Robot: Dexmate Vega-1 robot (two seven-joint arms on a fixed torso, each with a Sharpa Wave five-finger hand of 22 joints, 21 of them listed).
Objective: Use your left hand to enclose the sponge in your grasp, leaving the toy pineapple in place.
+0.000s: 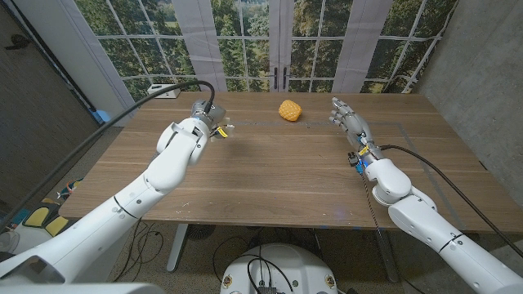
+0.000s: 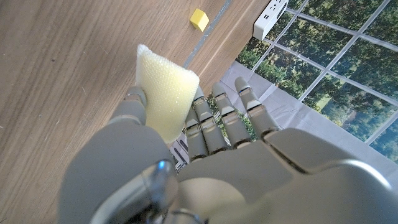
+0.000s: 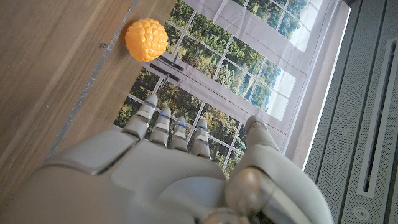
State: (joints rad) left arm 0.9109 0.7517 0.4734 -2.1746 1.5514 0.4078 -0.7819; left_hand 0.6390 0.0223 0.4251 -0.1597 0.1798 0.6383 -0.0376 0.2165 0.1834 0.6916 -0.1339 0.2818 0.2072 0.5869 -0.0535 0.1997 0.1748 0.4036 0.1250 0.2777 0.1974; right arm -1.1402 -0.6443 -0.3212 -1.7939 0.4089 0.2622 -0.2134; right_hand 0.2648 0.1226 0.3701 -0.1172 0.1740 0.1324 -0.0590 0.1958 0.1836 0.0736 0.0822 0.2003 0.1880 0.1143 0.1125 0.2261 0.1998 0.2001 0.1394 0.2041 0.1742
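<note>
A pale yellow sponge [image 2: 165, 93] stands up out of my left hand [image 2: 205, 168], pinched between the thumb and the fingers beside it. In the head view my left hand [image 1: 208, 122] is at the table's far left part, with a bit of the sponge [image 1: 222, 131] showing at its fingers. The orange toy pineapple [image 1: 288, 110] sits on the table near the far edge, to the right of that hand and apart from it. My right hand [image 1: 350, 121] is at the far right, fingers stretched out and holding nothing. Beyond its fingers lies the pineapple [image 3: 146, 40].
A white power strip [image 1: 163, 91] lies at the table's far left corner. A small yellow block [image 2: 199, 18] sits on the wood near the power strip [image 2: 270, 15]. Windows stand behind the table.
</note>
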